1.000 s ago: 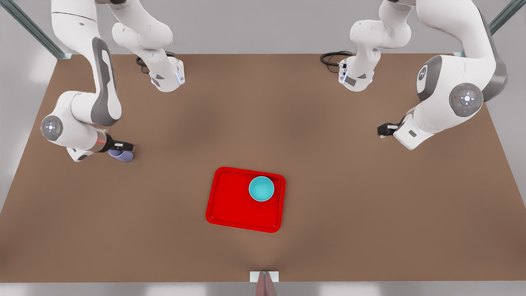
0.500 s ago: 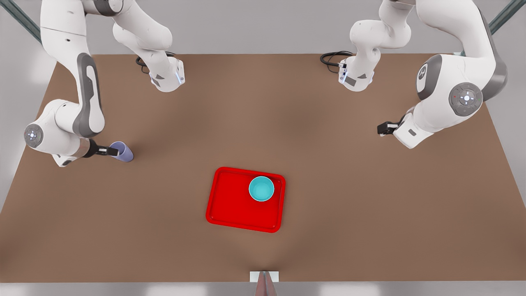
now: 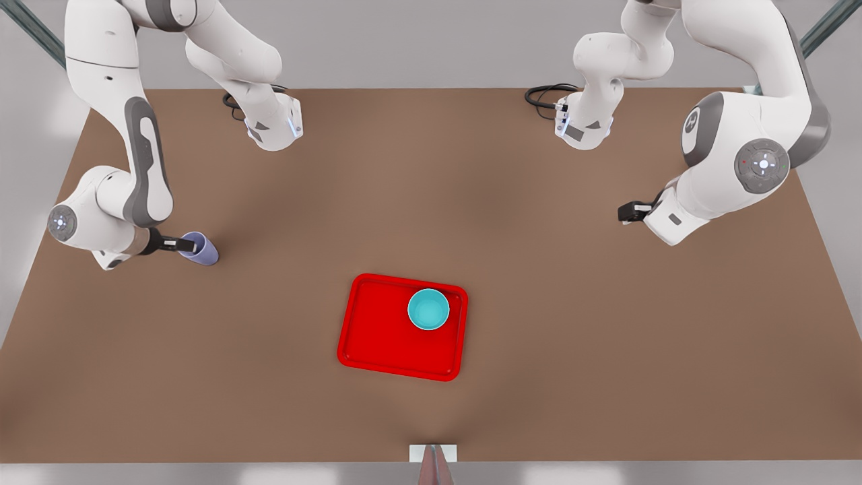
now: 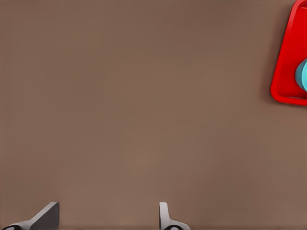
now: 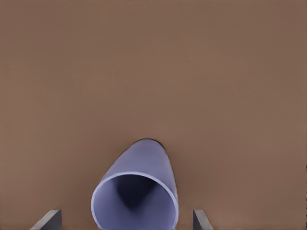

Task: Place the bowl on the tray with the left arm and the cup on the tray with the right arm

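The red tray (image 3: 402,328) lies flat on the brown worktop (image 3: 539,337), near the middle. The teal bowl (image 3: 428,309) sits on the tray, in the far corner on the front view's right. The purple cup (image 3: 200,248) stands on the worktop, well apart from the tray, toward the front view's left. The right end effector (image 3: 176,244) is just above the cup, over its open top. In the right wrist view the cup (image 5: 135,191) sits between the two fingertips (image 5: 48,219), and they are spread wide on both sides of it, with a gap on each side, not touching it. The left end effector (image 3: 626,214) waits over bare worktop on the front view's right, well apart from the tray. In the left wrist view its fingertips (image 4: 45,216) are spread apart with nothing between them, and an edge of the tray (image 4: 288,62) with a bit of the bowl (image 4: 302,75) shows farther off.
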Controlling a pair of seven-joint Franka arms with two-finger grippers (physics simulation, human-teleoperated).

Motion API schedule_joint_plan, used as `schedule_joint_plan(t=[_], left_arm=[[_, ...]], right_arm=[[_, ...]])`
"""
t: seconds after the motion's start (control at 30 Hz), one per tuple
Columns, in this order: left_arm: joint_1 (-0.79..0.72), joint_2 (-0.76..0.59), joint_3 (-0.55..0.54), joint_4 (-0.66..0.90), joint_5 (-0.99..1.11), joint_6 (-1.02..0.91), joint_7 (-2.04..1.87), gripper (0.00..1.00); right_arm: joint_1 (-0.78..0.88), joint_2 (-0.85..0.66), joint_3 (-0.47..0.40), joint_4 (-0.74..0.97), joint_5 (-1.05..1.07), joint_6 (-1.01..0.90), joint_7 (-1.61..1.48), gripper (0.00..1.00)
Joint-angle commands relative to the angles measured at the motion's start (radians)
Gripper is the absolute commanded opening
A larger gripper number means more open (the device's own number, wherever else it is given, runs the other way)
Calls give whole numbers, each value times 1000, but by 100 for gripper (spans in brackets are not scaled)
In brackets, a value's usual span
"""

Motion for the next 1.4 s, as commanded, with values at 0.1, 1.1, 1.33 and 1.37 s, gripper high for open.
schedule_joint_plan(t=[0.1,1.1,1.33,1.37], left_arm=[[-1,1,0,0,0,0,0,100],[-1,6,3,-2,0,5,0,100],[-1,9,3,-2,0,6,0,100],[-1,8,3,-2,0,6,0,100]], right_arm=[[-10,3,0,-4,0,15,-17,100],[-67,63,0,-59,0,121,-118,100],[-64,71,0,-57,0,115,-118,32],[-64,71,0,-57,0,113,-118,32]])
